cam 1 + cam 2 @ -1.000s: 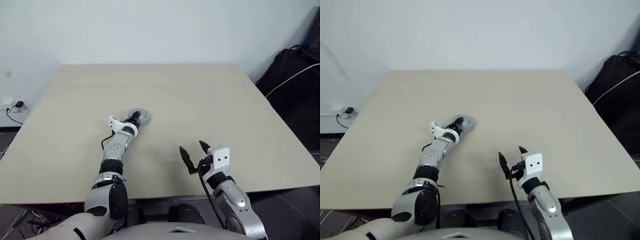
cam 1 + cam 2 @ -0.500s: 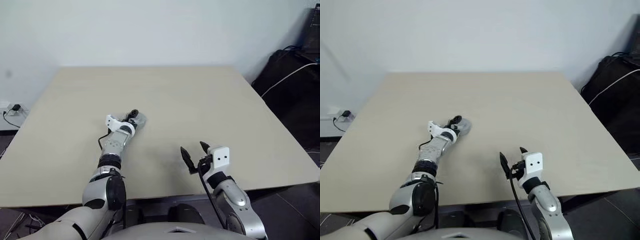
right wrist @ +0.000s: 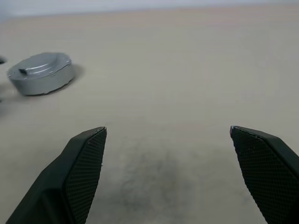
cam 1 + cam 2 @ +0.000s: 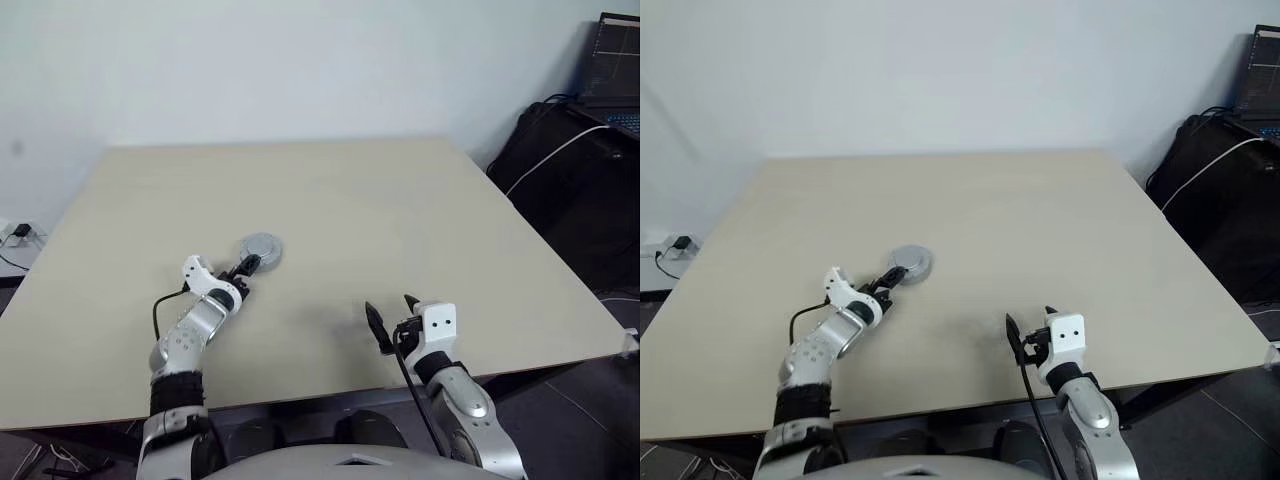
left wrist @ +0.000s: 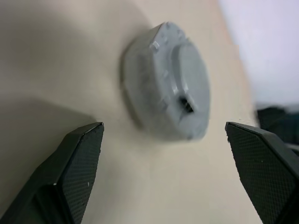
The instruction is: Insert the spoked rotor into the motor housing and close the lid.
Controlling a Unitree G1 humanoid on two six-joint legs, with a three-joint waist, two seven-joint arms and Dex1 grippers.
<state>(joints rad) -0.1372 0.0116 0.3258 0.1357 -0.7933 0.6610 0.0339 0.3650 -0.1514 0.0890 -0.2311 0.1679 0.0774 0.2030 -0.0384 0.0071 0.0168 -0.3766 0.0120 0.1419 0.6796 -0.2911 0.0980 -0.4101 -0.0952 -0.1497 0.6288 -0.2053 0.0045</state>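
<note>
With the lid (image 4: 261,245) now seated on the motor housing (image 5: 154,105) mid-tabletop (image 4: 400,210), our left fingers (image 4: 244,267) have let go and drawn back just beside it, while our right fingers (image 4: 392,314) wait open, well apart from it.

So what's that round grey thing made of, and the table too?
The lid on the motor housing looks like metal with a dull silver-grey finish: smooth, with crisp cast edges, though grey plastic could look similar. The table looks like pale wood or laminate, matte and plain beige, with no grain showing.
</note>
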